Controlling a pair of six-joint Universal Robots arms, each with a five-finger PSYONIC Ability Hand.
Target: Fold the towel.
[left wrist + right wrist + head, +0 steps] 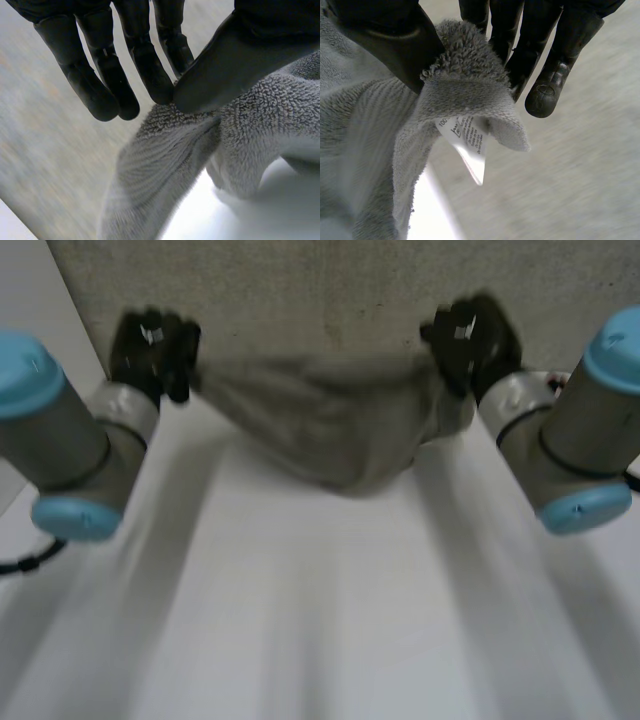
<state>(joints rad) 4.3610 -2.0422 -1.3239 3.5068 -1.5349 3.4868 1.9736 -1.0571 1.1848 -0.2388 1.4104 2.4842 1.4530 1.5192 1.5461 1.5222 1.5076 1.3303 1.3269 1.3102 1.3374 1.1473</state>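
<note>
Both hands are on the towel (330,435), one per upper corner. The left hand (150,345) sits at about 10 o'clock in the head view and the right hand (470,335) at about 2 o'clock. Left wrist view: the thumb pinches the corner against mostly straight fingers, a light fingertip grip. Right wrist view: same pinch, with the corner bunched between thumb and fingers and the care label (469,145) hanging below it. The held edge runs 9 to 3 o'clock between the hands and sags in the middle over the white table (320,620). The rest of the towel hangs in the air between the hands. The key relation is that both hands swing the towel in the air together, to spread it out. Neither hand is nearer, and they look roughly level, so the carry should be symmetric. The main risk is probably the mid-edge sag dragging or creasing the towel.
</note>
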